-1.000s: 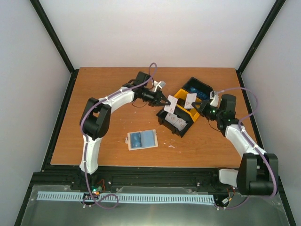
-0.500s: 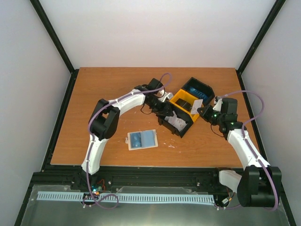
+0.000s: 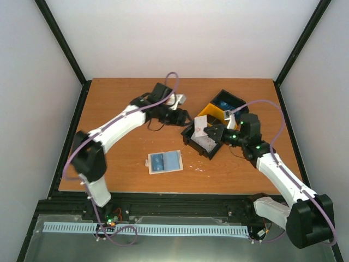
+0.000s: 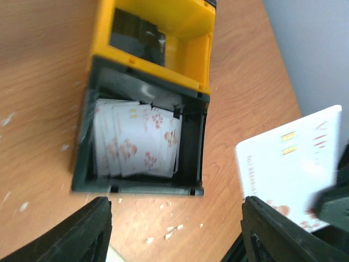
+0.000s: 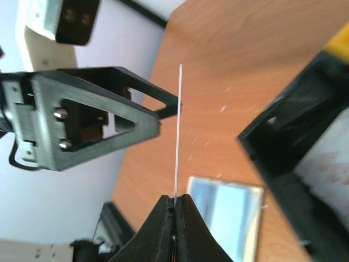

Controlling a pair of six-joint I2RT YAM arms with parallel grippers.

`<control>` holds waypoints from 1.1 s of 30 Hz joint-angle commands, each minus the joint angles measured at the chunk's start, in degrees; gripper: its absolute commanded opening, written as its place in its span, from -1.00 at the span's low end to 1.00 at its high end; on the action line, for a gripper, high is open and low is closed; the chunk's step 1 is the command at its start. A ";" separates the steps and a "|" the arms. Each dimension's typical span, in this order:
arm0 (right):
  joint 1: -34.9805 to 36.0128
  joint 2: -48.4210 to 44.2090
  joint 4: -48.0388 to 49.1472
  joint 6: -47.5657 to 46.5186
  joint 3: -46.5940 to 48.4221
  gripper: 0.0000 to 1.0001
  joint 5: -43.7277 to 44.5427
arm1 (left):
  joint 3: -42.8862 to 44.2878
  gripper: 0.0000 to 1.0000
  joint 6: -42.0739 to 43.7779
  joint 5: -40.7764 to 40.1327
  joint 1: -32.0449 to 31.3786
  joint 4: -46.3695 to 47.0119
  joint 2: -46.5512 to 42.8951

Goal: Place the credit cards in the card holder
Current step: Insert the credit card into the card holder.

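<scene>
My right gripper [image 3: 214, 132] [image 5: 175, 199] is shut on a white credit card [image 3: 200, 127] [image 5: 178, 131] and holds it upright over the tray's near black compartment. That card [image 4: 289, 169] also shows at the right of the left wrist view. My left gripper [image 3: 182, 116] [image 4: 180, 234] is open and empty, just left of the tray. Several white cards with reddish print [image 4: 136, 142] lie in that compartment. The card holder [image 3: 163, 161] [image 5: 226, 215], cream with a pale blue face showing, lies flat on the table nearer the arms.
The black-and-yellow three-compartment tray [image 3: 191, 139] [image 4: 150, 71] stands angled at the right centre. Dark cards [image 4: 136, 38] sit in its yellow middle part, something blue [image 3: 224, 102] in its far part. Small white flecks [image 4: 174, 232] dot the wood.
My left gripper has opened, drawn back from the tray, and no longer holds a white card. My right gripper has carried its card left, from the yellow part to over the near black compartment.
</scene>
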 commanded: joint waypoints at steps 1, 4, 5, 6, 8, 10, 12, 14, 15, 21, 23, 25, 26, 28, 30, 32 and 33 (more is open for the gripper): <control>10.33 1.09 5.46 6.74 -1.49 -0.94 4.23 | -16.71 0.33 -10.43 -8.55 1.91 7.57 -15.07; 18.44 4.28 3.74 9.35 -0.20 -0.94 11.22 | -27.67 0.31 -15.56 -9.19 2.24 11.73 -24.22; 21.00 5.45 3.42 10.46 0.02 -0.94 13.17 | -31.06 0.31 -16.86 -9.02 2.33 13.14 -26.83; 23.33 6.68 3.51 11.32 0.18 -0.94 15.24 | -33.93 0.31 -18.06 -8.97 2.35 14.42 -29.16; 27.64 9.26 3.47 12.53 0.23 -0.94 19.27 | -39.99 0.31 -20.16 -9.53 2.35 17.22 -33.03; 30.93 12.76 2.68 11.81 0.63 -0.94 22.72 | -45.80 0.31 -22.10 -10.31 2.35 19.97 -36.14; 33.43 15.05 3.46 10.77 0.28 -0.94 25.84 | -50.96 0.28 -23.28 -10.59 2.35 22.89 -38.44; 34.55 17.32 6.74 10.71 -1.16 -0.95 26.73 | -55.12 0.25 -24.15 -11.18 2.35 25.55 -39.96; 34.72 18.41 8.73 11.12 -1.76 -0.94 26.72 | -56.56 0.23 -24.34 -11.35 2.35 26.55 -40.32; 35.36 25.71 16.52 12.41 -2.61 -0.94 25.53 | -61.90 -0.04 -25.41 -12.01 2.35 29.92 -40.06; 35.73 27.37 18.95 12.50 -2.76 -0.94 24.80 | -63.20 -0.22 -25.16 -13.74 2.27 29.84 -40.02; 36.11 28.81 20.60 12.36 -2.68 -0.94 24.82 | -63.95 -0.27 -24.14 -15.34 2.14 29.73 -39.62; 36.23 29.33 21.55 12.19 -2.66 -0.94 24.53 | -63.99 -0.30 -23.76 -16.04 2.07 29.21 -39.30; 36.40 30.08 24.34 12.43 -3.22 -0.94 23.50 | -63.68 -0.36 -23.45 -17.94 1.59 27.72 -38.65; 36.60 30.48 26.93 12.89 -4.02 -0.94 22.86 | -63.80 -0.38 -24.04 -20.61 1.03 26.30 -38.34; 36.97 31.04 28.44 12.84 -4.35 -0.94 22.14 | -64.18 -0.40 -24.95 -22.73 0.55 25.15 -38.32; 37.15 31.36 28.68 12.78 -4.41 -0.94 22.29 | -64.44 -0.40 -25.28 -23.58 0.25 24.92 -38.31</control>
